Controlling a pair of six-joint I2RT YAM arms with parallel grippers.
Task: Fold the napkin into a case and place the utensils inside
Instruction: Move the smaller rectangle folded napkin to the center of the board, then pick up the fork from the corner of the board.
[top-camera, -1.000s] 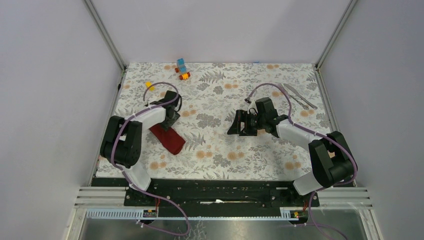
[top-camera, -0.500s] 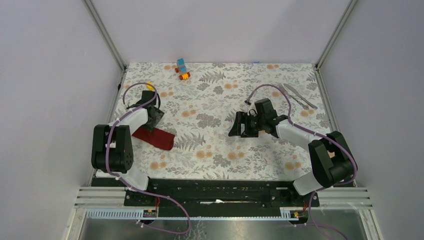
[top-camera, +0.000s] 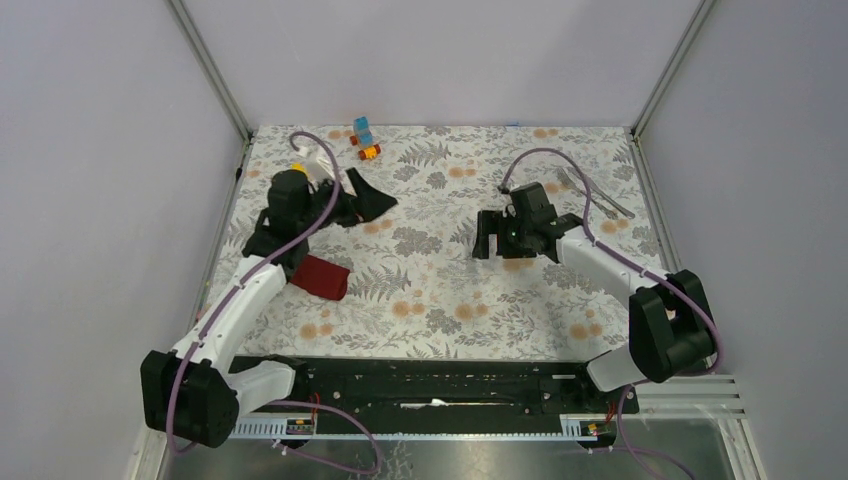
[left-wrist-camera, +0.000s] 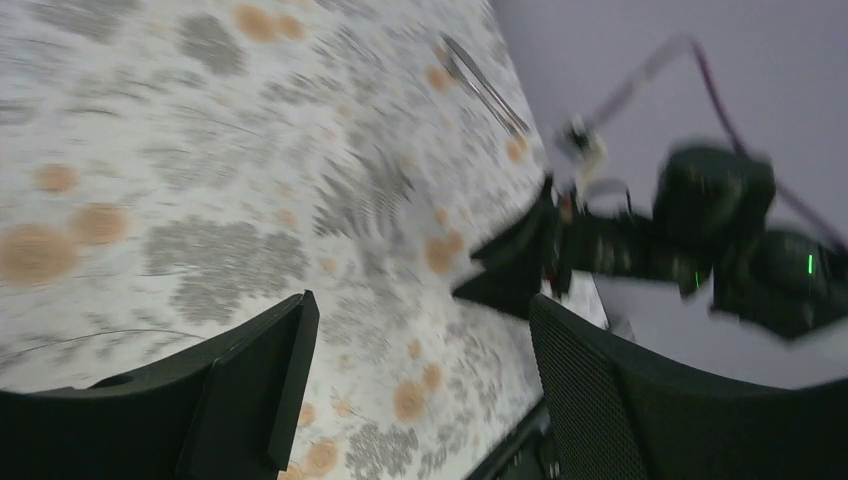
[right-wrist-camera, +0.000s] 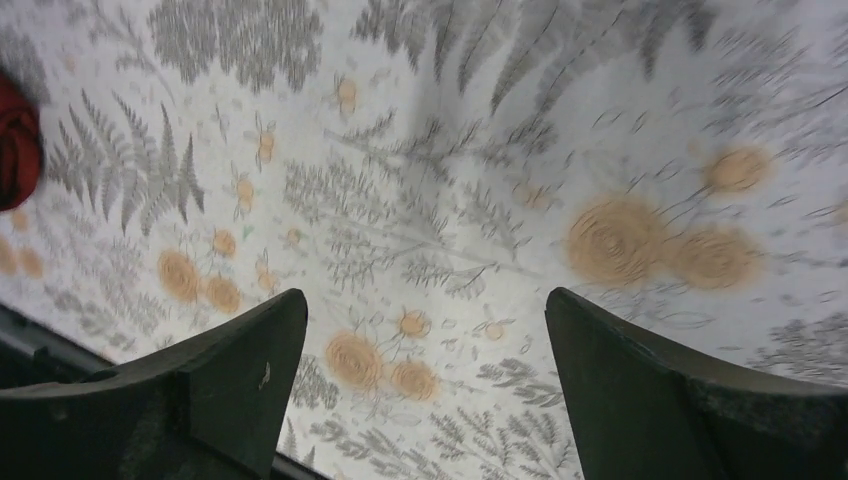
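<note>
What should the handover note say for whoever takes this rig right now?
Grippers: left gripper open and empty, far left, apart from the napkin; right gripper open and empty, mid-scene.
Things: napkin lies near left as a narrow folded strip, partly hidden by the left arm. The utensils lie together at the far right edge, outside the napkin.
Done: the folding, as far as the views show.
Left: pick up the utensils and put them inside the napkin.
</note>
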